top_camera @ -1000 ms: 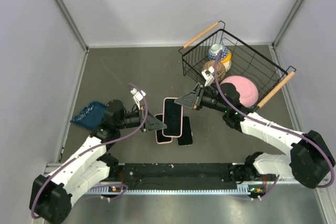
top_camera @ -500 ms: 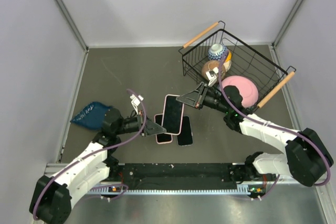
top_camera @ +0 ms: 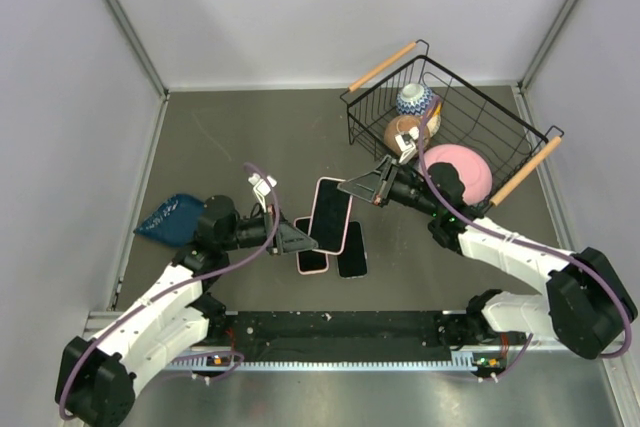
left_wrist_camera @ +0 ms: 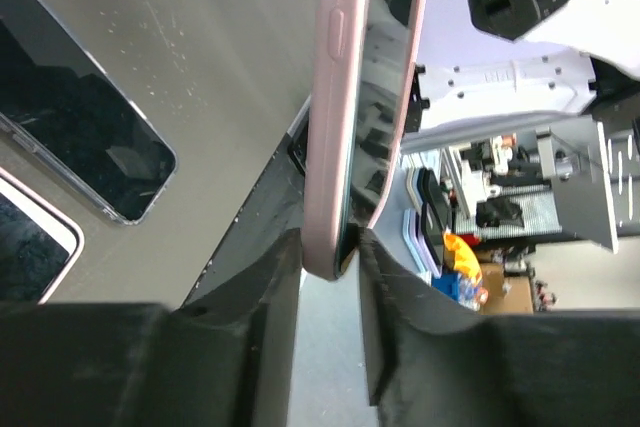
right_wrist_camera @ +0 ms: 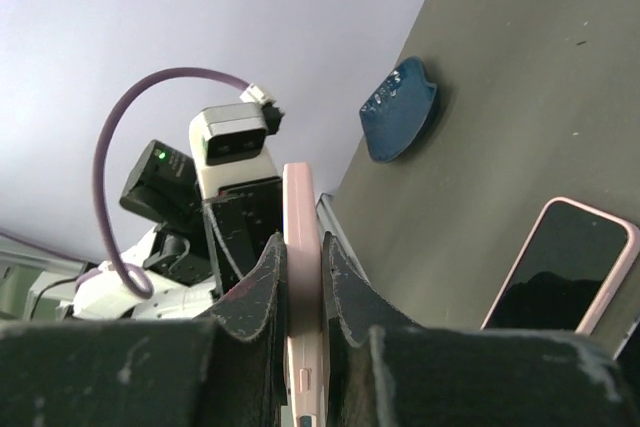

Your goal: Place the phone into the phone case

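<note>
Clenching the pink-cased phone (top_camera: 330, 215) are the right jaws — left jaws flank its end, contact unclear.

The left arm (top_camera: 160, 297) and right arm (top_camera: 510, 247) are built of white shells joined by black round joints. A purple cable (right_wrist_camera: 185, 71) is looped along each. The fingers (left_wrist_camera: 250, 317) are moulded in matt black, scuffed with pale specks. A green light (right_wrist_camera: 160, 155) is seen on a black wrist housing, beside a white camera block (right_wrist_camera: 232, 142).
</note>
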You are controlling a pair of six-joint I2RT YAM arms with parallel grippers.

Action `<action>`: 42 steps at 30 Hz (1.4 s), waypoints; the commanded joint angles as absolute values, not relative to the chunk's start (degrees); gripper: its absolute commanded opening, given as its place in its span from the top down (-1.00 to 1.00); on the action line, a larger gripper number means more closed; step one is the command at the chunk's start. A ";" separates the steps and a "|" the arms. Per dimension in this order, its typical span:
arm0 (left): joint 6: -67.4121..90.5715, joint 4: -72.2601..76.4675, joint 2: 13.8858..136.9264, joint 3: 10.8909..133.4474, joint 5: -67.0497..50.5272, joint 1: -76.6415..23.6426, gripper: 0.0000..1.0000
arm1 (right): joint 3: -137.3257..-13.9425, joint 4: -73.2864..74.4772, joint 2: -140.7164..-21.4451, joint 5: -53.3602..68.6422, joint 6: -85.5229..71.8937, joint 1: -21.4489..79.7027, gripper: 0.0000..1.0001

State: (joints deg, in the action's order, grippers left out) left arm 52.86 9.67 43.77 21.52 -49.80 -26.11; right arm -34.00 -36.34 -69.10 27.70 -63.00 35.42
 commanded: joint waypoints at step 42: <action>53.53 8.98 37.98 26.54 -46.23 -25.66 0.09 | -29.71 -72.40 -77.78 37.27 -89.79 37.36 1.00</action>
